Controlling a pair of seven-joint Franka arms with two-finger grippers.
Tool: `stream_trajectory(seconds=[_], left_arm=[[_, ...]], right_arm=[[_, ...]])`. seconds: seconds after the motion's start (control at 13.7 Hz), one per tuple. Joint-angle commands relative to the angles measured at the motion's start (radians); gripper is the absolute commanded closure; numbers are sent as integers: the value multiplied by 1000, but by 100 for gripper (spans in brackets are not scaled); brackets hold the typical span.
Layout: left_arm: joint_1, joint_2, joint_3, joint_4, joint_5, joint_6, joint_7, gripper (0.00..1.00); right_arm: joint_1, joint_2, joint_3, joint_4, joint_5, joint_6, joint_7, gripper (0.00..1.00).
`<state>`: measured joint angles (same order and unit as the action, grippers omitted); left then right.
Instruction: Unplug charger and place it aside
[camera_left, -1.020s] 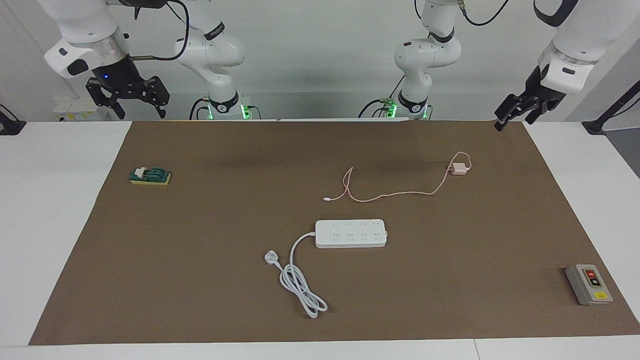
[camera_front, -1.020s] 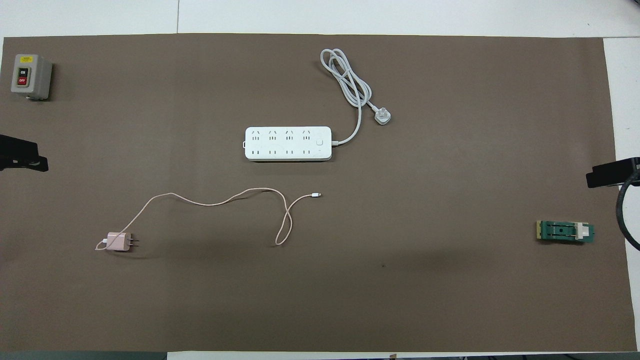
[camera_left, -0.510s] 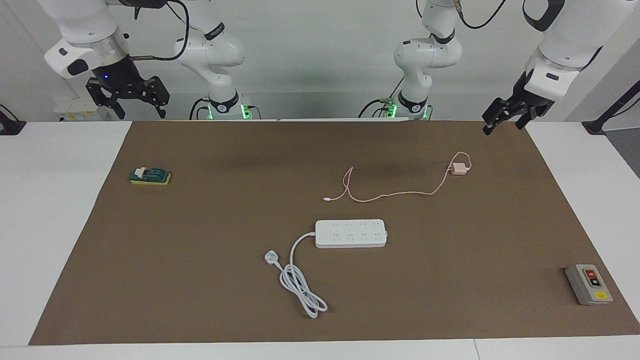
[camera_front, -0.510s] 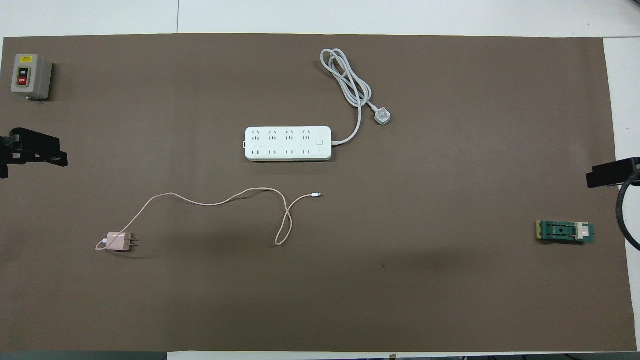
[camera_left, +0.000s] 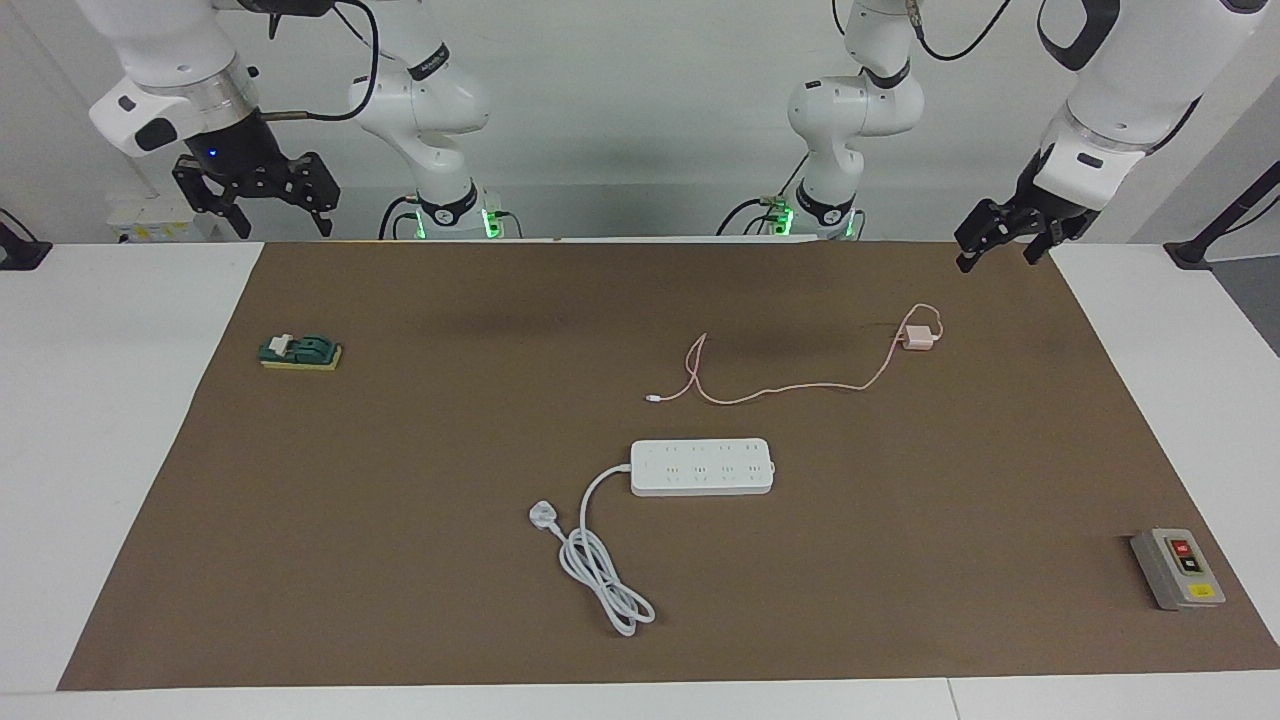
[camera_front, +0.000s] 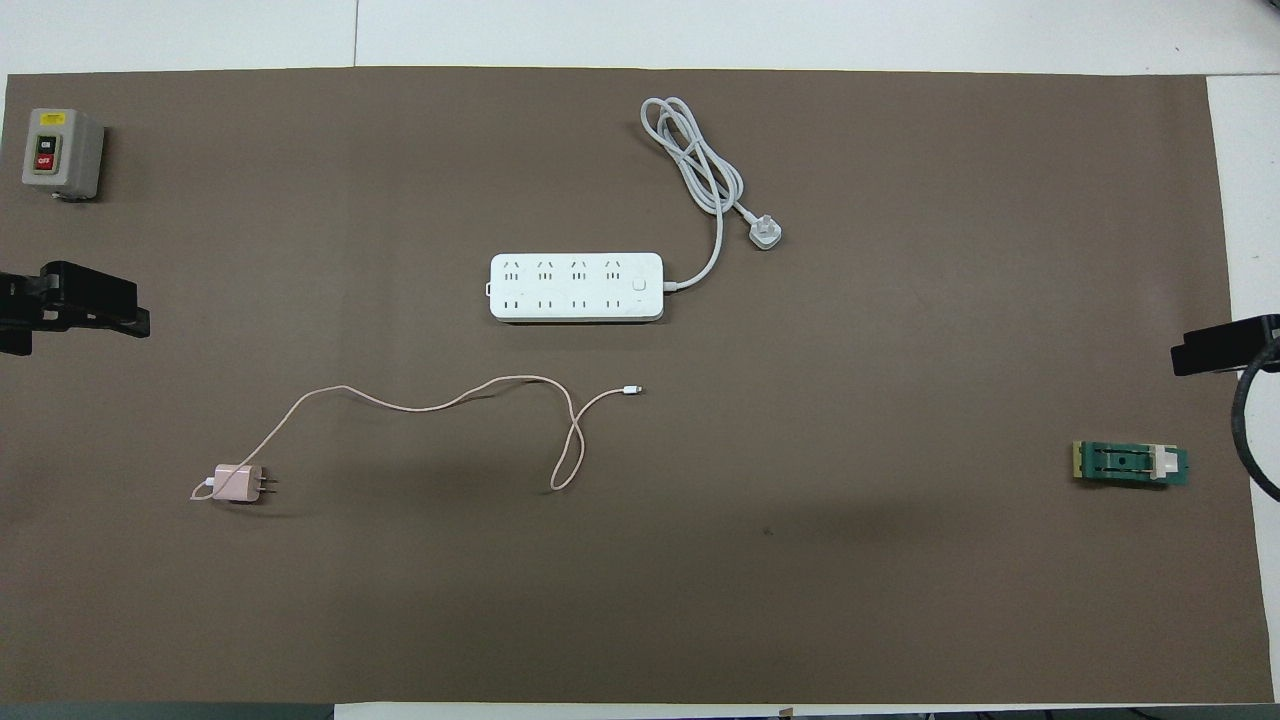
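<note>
At the right arm's end of the table the right gripper (camera_left: 255, 205) waits, raised above the table's edge near its base; it is released. Below it, on the brown paper mat (camera_left: 400, 600), sits a small green block on a yellow base (camera_left: 300, 352). Toward the middle lies the long white multi-socket power strip (camera_left: 702, 467), every socket vacant, its thick white cord coiled to a white three-pin plug (camera_left: 541, 515). Nearer to the robots than the strip, toward the left arm's end, rests the small pale pink cube charger (camera_left: 916, 340), prongs bare, thin pink cable trailing loose across the mat. It has not stirred over the last second. The left gripper (camera_left: 995, 250), released and carrying nothing, has swung in from the table's edge and now hangs over the mat's corner, near the charger but well above it. The unplugging looks already done; this reads as an approach to pick the charger up. A grey switch box (camera_left: 1178, 568) sits farthest from the robots.
</note>
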<state>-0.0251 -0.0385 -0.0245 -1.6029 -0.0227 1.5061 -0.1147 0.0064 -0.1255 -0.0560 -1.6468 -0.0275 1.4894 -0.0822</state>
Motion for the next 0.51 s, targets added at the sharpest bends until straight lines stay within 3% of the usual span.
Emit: stream_trajectory(seconds=[0.0,0.44], left_arm=[[-16,-1,12,0,15,-29,13,0],[-36,8,28,1,15,-23,13,0]], right_arm=[[-14,-20,11,-19,8,6,-11,0],[-13,-20,11,-19,12,9,-11,0]])
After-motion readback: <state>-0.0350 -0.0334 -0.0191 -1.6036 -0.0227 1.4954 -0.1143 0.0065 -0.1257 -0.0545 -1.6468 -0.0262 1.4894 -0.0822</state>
